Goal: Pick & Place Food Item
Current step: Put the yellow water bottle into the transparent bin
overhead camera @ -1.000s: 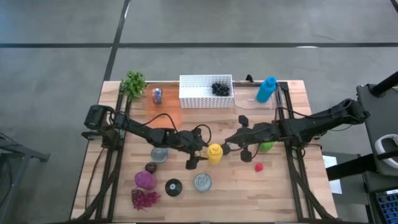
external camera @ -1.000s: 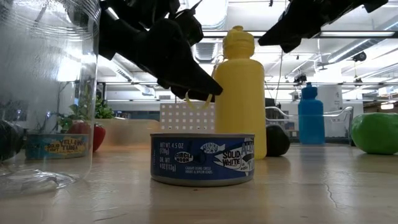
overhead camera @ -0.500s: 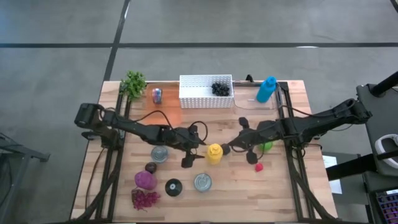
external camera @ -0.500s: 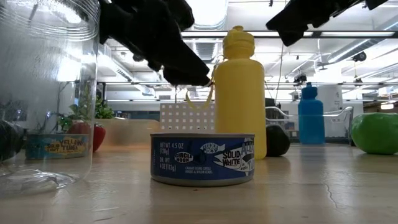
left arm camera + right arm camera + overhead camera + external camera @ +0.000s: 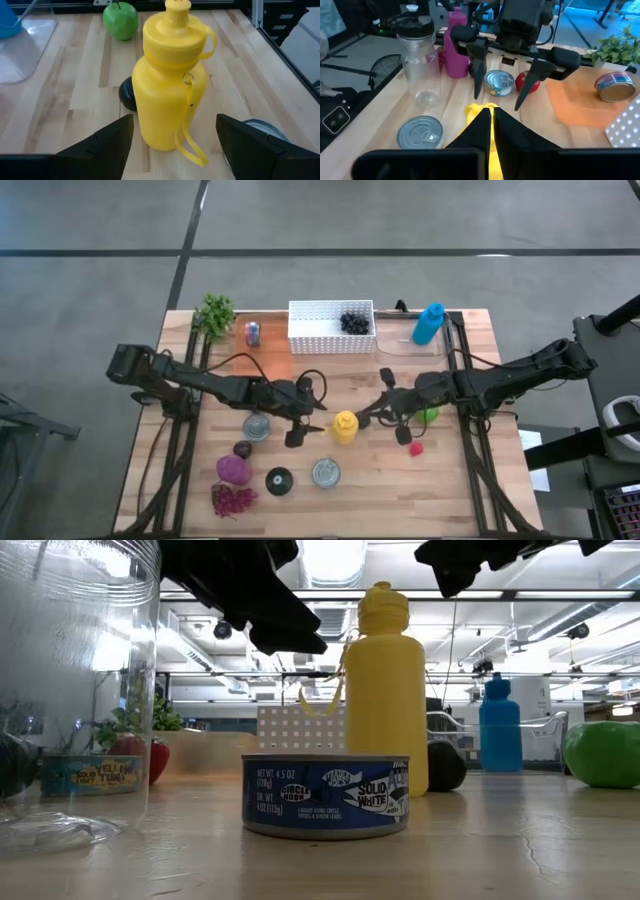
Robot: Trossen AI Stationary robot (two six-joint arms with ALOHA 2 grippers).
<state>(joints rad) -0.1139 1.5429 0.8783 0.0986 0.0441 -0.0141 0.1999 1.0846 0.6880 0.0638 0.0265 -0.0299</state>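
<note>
A yellow bottle (image 5: pixel 345 426) (image 5: pixel 385 690) (image 5: pixel 170 90) stands upright on its base mid-table, its strap hanging down the side that faces my left arm. My left gripper (image 5: pixel 308 418) (image 5: pixel 175 120) is open just left of it, one finger off each side, touching nothing. My right gripper (image 5: pixel 372 412) (image 5: pixel 491 125) is shut, right of the bottle and higher than its cap (image 5: pixel 465 565). A green apple (image 5: pixel 428 416) (image 5: pixel 120 19) and a red strawberry (image 5: pixel 416 448) lie on the table under the right arm. A dark round fruit (image 5: pixel 126 95) (image 5: pixel 446 765) rests behind the bottle.
A white basket (image 5: pixel 331 327) with dark grapes stands at the far edge, a blue bottle (image 5: pixel 428 324) to its right, a plant (image 5: pixel 214 313) and a small can (image 5: pixel 252 332) to its left. Tuna cans (image 5: pixel 326 473) (image 5: pixel 257 427), a clear jar (image 5: pixel 70 690) and purple items (image 5: pixel 233 470) fill the near left.
My left gripper has drawn back from the yellow bottle toward the table's left and risen a little, staying open. The bottle has kept its place. My right gripper has stayed shut beside the bottle.
</note>
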